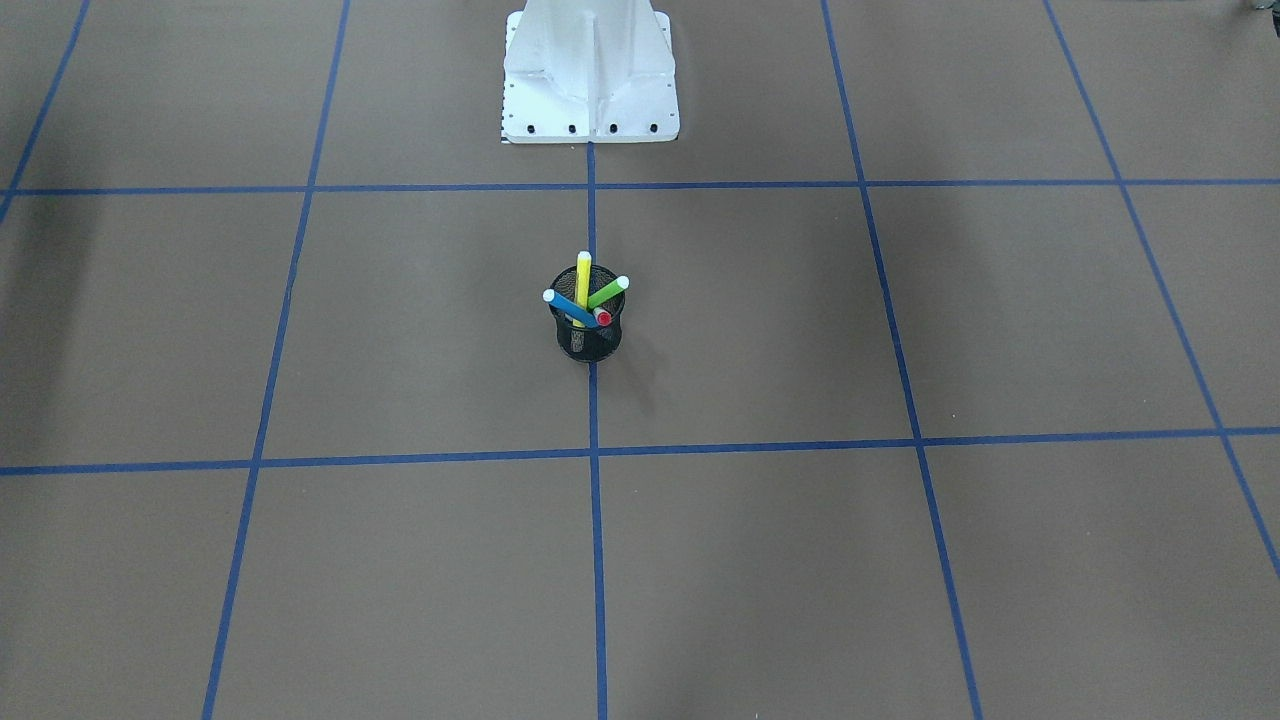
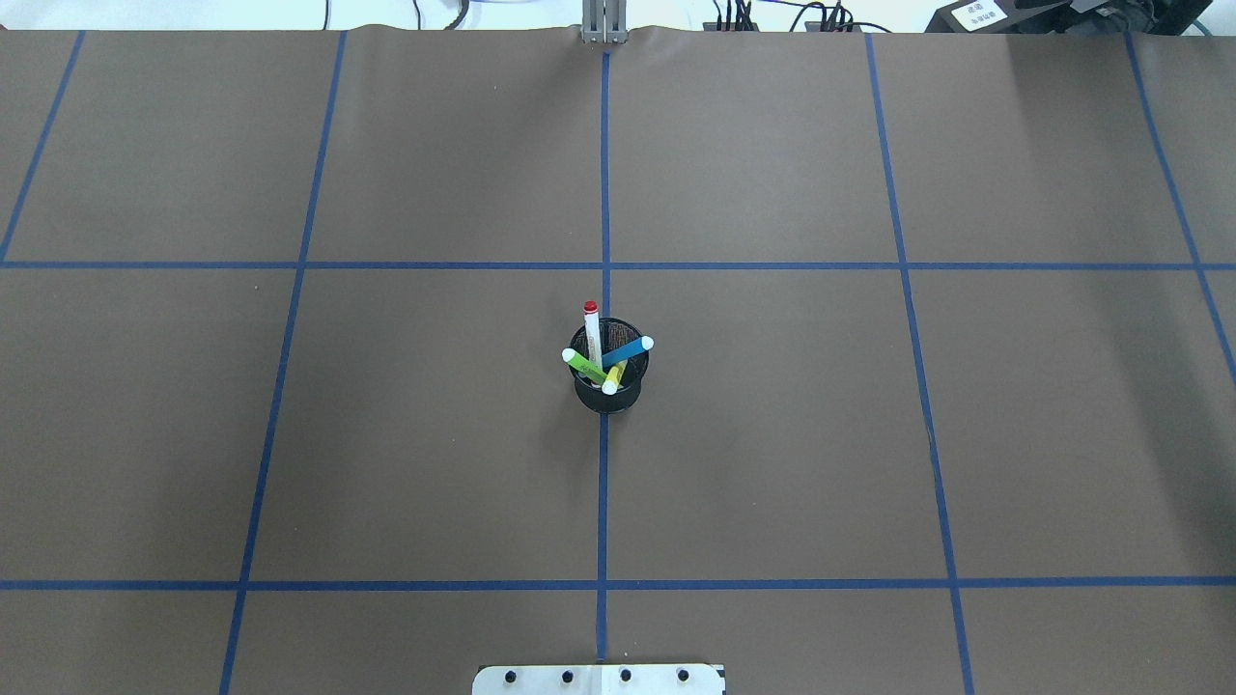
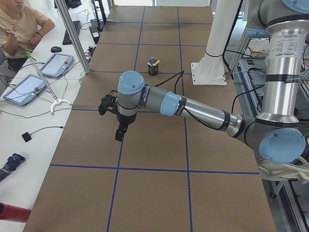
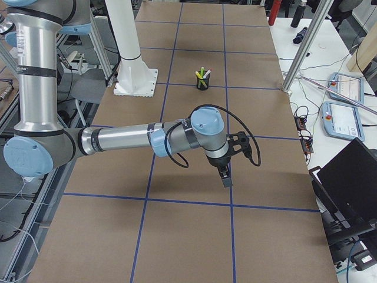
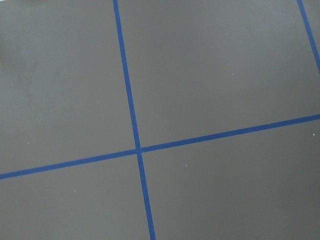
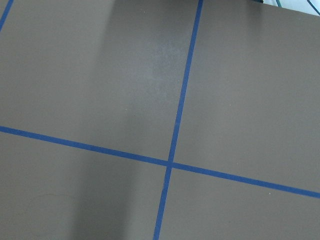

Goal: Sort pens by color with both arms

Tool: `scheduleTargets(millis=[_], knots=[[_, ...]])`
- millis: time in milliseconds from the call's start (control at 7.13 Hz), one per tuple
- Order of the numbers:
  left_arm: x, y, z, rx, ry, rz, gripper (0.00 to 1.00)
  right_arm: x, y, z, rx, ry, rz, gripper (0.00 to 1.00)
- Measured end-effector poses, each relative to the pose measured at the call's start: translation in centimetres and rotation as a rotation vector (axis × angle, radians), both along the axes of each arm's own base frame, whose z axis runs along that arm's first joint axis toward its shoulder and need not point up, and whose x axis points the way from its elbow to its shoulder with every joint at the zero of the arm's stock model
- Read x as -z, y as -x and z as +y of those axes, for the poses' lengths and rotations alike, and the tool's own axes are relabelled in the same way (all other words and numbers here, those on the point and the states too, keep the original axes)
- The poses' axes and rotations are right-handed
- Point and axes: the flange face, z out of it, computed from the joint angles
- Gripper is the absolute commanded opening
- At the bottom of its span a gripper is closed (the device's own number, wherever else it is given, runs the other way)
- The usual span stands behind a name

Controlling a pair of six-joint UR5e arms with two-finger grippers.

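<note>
Your left gripper [image 3: 119, 130] hangs fingers-down over bare table [image 2: 290, 434], out toward the left end. Your right gripper [image 4: 226, 175] hangs the same way toward the right end. Each shows only in a side view, so you cannot tell whether its fingers are spread or pressed together. Neither carries a pen. Both wrist cameras give you only brown surface and crossing tape lines [image 5: 136, 150], with no fingers in sight. Behind the grippers, the left arm [image 3: 193, 108] and right arm [image 4: 123, 138] stretch out long and low from the robot's edge.

What you are to sort stands in the black mesh cup [image 2: 608, 394]. It sits on the centre tape line, about midway between the two ends and between the robot's edge and the far edge. The cup therefore lies inward from each gripper and well apart from both. They look about equally far off, and you cannot say which is nearer.

All four stand steep and fan outward:
- The blue pen [image 2: 628, 351] tips toward the right end.
- The light green pen [image 2: 582, 365] tips toward the left end.
- The white pen with red ends [image 2: 592, 333] tips toward the far edge.
- The yellow pen [image 2: 613, 378] tips toward the robot's edge.

By that lean, green suits your left arm and blue your right. Come down from above and close across the barrel. The shafts cross inside the cup, so lifting one may drag its neighbours.
</note>
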Motion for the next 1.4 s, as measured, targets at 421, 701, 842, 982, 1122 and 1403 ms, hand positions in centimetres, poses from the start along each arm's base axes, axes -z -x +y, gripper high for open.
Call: scheduleTargets(millis=[421,701,842,982,1122,1403], knots=[[2.1,0.0,-0.4,0.019,-0.103,0.017,1.00,5.4,3.6,-2.0,0.035,-0.037,-0.116,1.00],[3.4,-1.0,-0.2,-0.009,-0.183,0.092,1.00,10.3,7.6,-3.6,-0.001,0.020,-0.192,1.00],[4.3,-1.9,-0.4,-0.035,-0.211,0.116,1.00,13.2,10.5,-4.6,-0.012,0.054,-0.229,1.00],[5.0,-2.5,-0.7,-0.052,-0.229,0.127,1.00,16.2,13.1,-5.5,-0.029,0.089,-0.266,1.00],[5.4,-3.0,-1.0,-0.061,-0.236,0.131,1.00,19.2,16.1,-6.2,-0.054,0.125,-0.292,1.00],[6.1,-4.9,-1.7,-0.076,-0.223,0.142,1.00,23.8,23.2,-6.4,-0.124,0.201,-0.317,0.99]])
